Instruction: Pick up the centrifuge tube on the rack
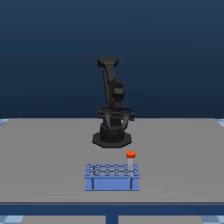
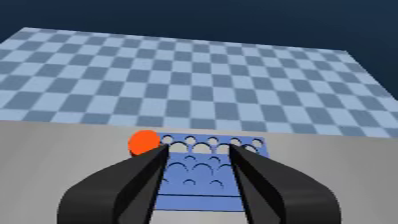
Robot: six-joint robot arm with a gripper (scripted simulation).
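A flat grey table [image 1: 40, 160] stands before a plain dark-blue backdrop [image 1: 50, 50]; the wrist view shows a blue-and-pale checkered floor [image 2: 178, 75] stretching beyond the table's edge.

matte black arm [image 1: 111, 95] on a wide octagonal base [image 1: 112, 138]; tool [image 2: 199, 150] has two thick black fingers [image 2: 142, 172].

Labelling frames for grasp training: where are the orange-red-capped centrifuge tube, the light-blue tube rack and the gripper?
Orange-red-capped centrifuge tube [image 1: 130, 155]: exterior view, on its cap.
Light-blue tube rack [image 1: 112, 171]: exterior view, on its holed top.
Gripper [image 2: 199, 152]: wrist view, between the black jaws' tips.
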